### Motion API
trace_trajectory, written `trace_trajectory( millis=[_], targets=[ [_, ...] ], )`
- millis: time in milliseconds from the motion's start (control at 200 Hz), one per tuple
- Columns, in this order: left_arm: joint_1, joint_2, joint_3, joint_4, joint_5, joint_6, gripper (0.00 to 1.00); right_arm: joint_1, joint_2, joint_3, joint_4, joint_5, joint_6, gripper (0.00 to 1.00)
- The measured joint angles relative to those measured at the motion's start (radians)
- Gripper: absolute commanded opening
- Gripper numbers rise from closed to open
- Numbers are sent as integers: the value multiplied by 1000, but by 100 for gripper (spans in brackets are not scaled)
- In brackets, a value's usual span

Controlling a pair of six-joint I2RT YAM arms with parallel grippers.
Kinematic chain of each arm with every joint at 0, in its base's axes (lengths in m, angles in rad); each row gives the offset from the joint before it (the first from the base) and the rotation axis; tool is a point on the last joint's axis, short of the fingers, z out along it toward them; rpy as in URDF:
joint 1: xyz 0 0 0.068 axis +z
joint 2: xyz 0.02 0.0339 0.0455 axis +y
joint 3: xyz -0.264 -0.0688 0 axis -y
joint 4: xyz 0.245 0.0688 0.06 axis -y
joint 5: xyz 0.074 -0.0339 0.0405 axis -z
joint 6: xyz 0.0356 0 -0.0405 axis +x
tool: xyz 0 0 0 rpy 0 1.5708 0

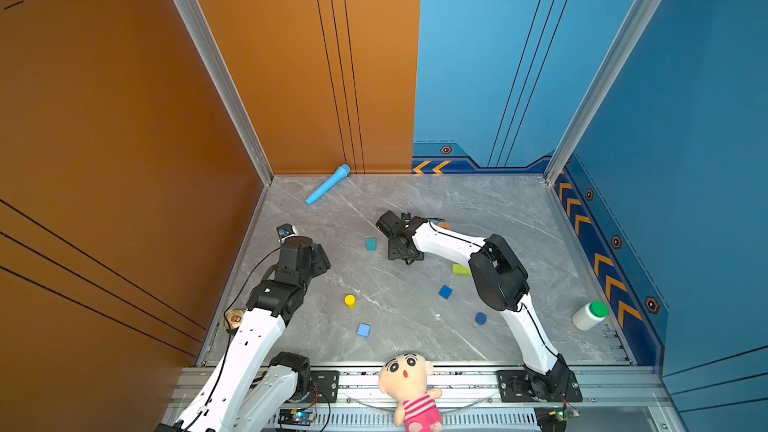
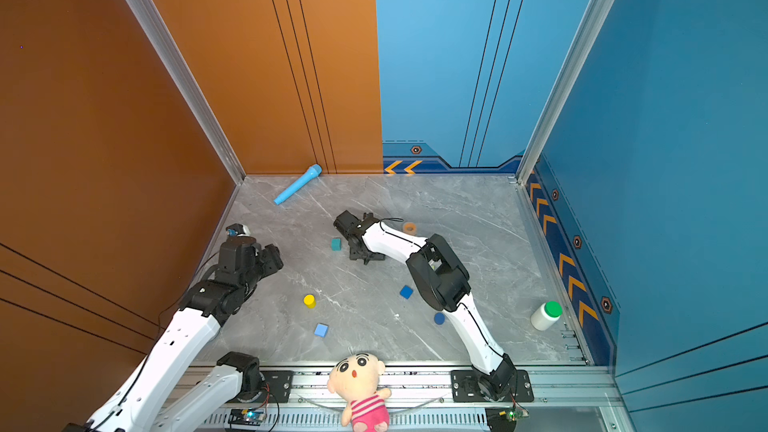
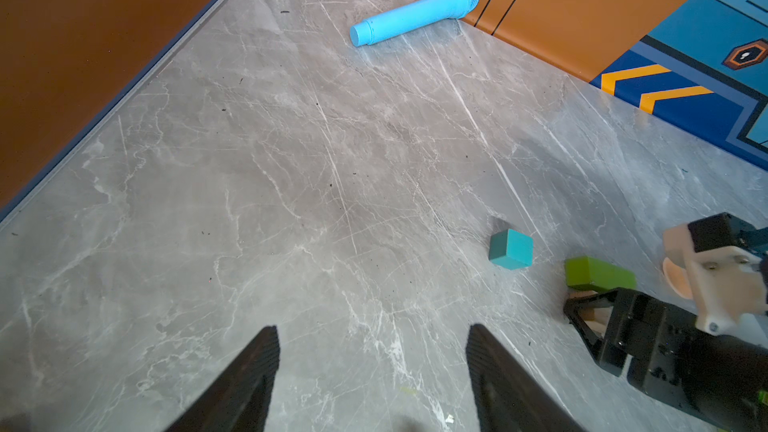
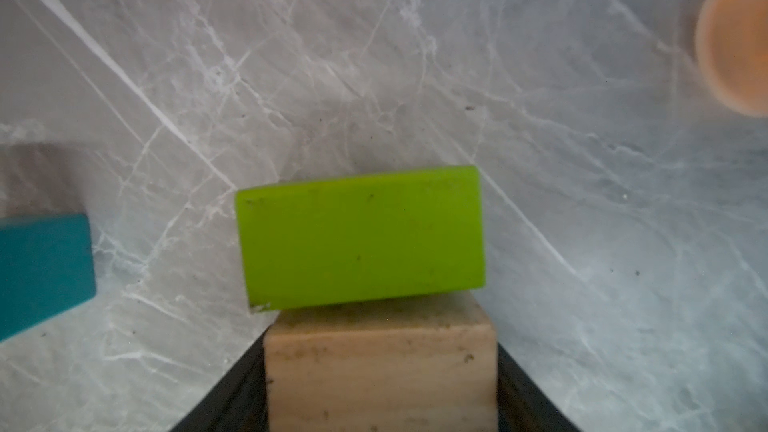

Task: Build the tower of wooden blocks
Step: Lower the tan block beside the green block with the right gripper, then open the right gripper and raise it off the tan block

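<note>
1. Gripping the tan wooden brick, the right end effector has its two black jaws closed against the brick's opposite sides. No gap shows in the right wrist view.
2. The lime green painted wooden brick lies directly ahead of that end effector, meeting the tan brick's far end. Its long axis runs crosswise, in line with the direction in which the jaws close.
3. I cannot tell whether the green brick rests on the tan one or only butts against it on the grey marble-patterned worktop. The left wrist view shows tan wood just under the green brick's side.
4. The pair sits mid-worktop, hidden beneath the right wrist in both top views.
5. The left end effector is spread wide over bare worktop and holds nothing. It stands well apart near the worktop's left edge, so the right arm is plainly the nearer one.
6. The teal wooden cube is the closest loose block, just beside the right end effector on its left, between the two arms.
7. The yellow short cylinder, light blue cube, dark blue cube and dark blue short cylinder lie scattered nearer the arms' bases.
8. By my reading the tower is only at its first two bricks, and the next move depends on keeping the tan brick square to the crosswise green one.
</note>
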Motion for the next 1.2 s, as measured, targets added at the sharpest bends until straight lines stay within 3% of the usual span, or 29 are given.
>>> trace_trajectory(
  millis=[295,521,661,696,1201],
  targets=[
    [0,0,-4,0,0,0,73,0,12,17,0,-2,-5,70],
    [0,0,-4,0,0,0,73,0,12,17,-7,-2,-5,78],
    [0,0,-4,0,0,0,73,0,12,17,-9,-2,-5,91],
    [0,0,-4,0,0,0,73,0,12,17,-9,-2,-5,100],
    [0,-1,-4,0,0,0,73,15,-21,-6,-17,-3,-24,100]
  ],
)
